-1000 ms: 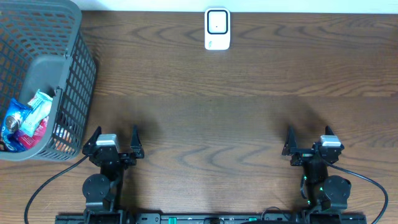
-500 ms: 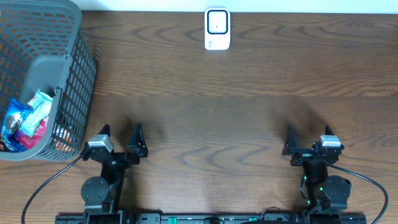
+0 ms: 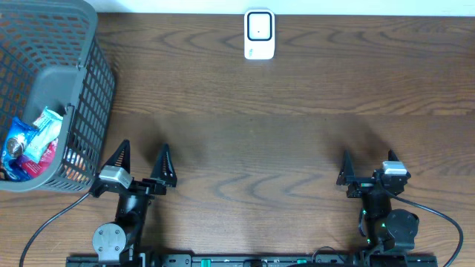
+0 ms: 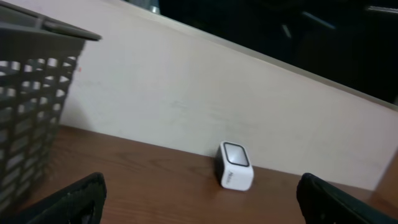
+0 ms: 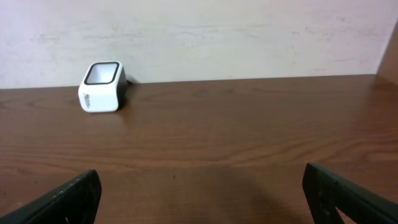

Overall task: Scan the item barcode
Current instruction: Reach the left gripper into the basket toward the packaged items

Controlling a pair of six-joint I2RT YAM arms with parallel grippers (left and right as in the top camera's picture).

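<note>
The wooden table [image 3: 297, 126] carries a grey mesh basket [image 3: 96, 96] at its left end, and the coming move turns on that basket. The left gripper [image 3: 143, 154] sits just beside the basket's near right corner, jaws spread wide and empty. The right gripper [image 3: 368, 162] is well apart from the basket, equally wide and empty. The white scanner [image 3: 259, 35] stands off to the basket's right, by the back wall. The items, crinkled snack packets [image 3: 35, 137], lie inside the basket at its near end, their long axes hard to tell. The left arm is plainly nearer: the packets lie to its left, over the basket wall, so it would have to reach up and in
</note>
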